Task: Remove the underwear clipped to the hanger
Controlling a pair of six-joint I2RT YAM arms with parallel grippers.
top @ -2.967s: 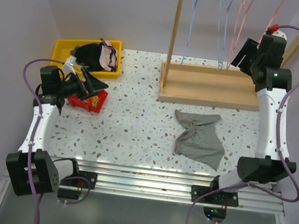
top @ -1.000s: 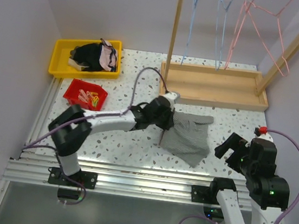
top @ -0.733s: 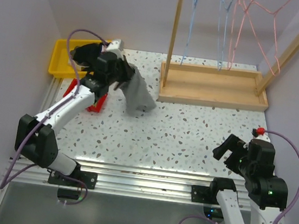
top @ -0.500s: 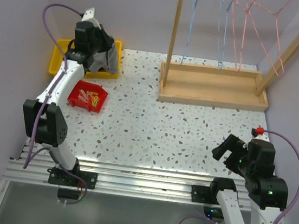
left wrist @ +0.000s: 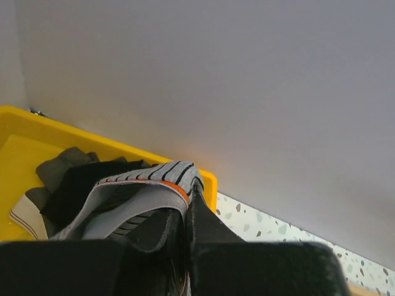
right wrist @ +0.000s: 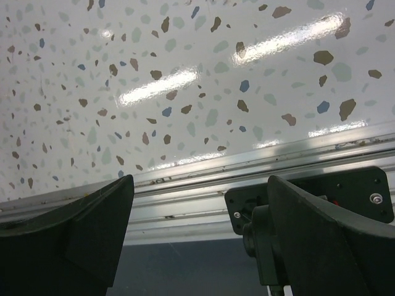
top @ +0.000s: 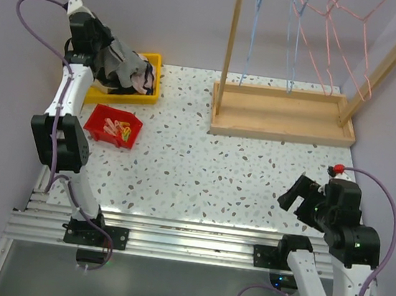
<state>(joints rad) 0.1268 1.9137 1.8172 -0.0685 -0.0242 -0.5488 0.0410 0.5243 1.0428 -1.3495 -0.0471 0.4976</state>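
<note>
Left fingers [left wrist: 207, 225] are clamped shut on the grey striped briefs [left wrist: 143, 184]. A fold of the fabric with an orange trim line bulges out just past the fingertips, and the rest hangs down from them. Directly under and ahead of these fingers is the yellow tray [top: 121, 98], with the briefs held over its inside. Can't tell whether the hanging end touches what lies in the tray. A black clothing heap [left wrist: 77, 185] sits in the tray beneath the fingers, and the pale pink briefs [top: 147, 77] with dark trim lie on the heap toward the tray's right end. Further out on the near side of the tray, a red bin [top: 105, 118] of coloured clips [top: 122, 131] stands on the counter [top: 217, 165].

Right fingers [right wrist: 321, 237] are spread wide with nothing between them. They are well above the counter, near the arm's own base. Past the fingertips are the aluminium rail [right wrist: 197, 185] at the counter's near edge and bare speckled counter beyond. Well away from both sets of fingers, at the far side, stands the wooden rack [top: 281, 115] with blue hangers [top: 255, 25] and a pink wire hanger [top: 341, 39].
</note>
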